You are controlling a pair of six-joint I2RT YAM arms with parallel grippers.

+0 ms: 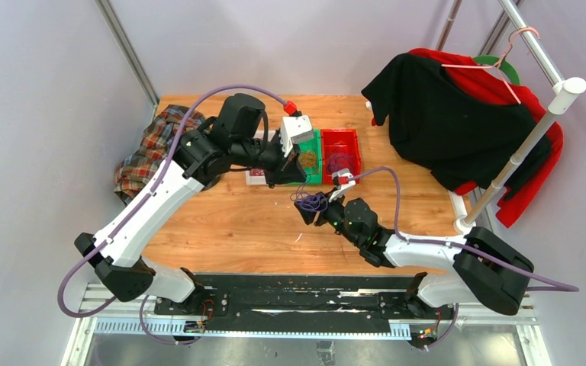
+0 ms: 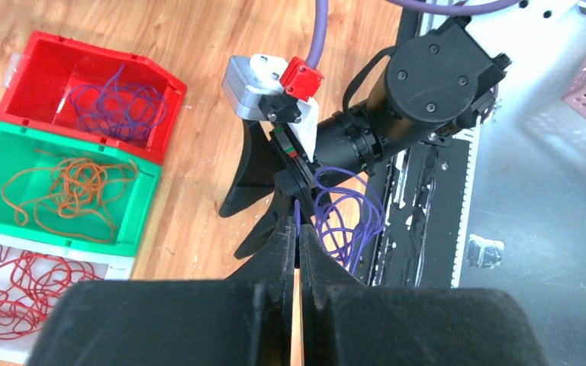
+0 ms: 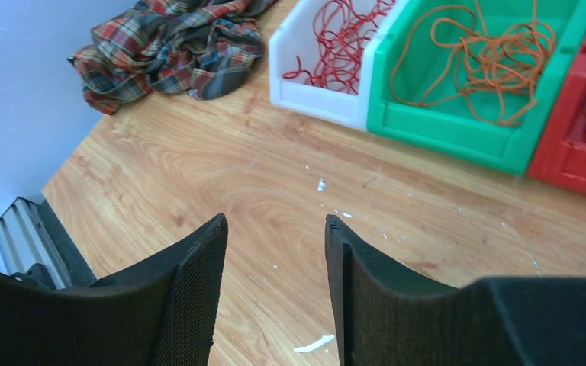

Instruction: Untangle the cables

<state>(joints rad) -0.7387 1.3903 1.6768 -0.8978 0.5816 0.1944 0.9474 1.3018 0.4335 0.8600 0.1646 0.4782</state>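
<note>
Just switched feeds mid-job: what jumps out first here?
A purple cable tangle sits mid-table by the open right pincer, one strand seemingly pinched in the shut left pincer. Beyond it sit a white bin of red cables, a green bin of orange cables, a red bin of purple cables.

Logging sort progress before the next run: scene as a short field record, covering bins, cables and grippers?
white bin: red cables
green bin: orange cables
red bin: purple cables
bundle: purple, loose, hanging by the right gripper
left gripper: shut, seemingly pinching a bundle strand
right gripper: open, nothing between its fingers
</note>
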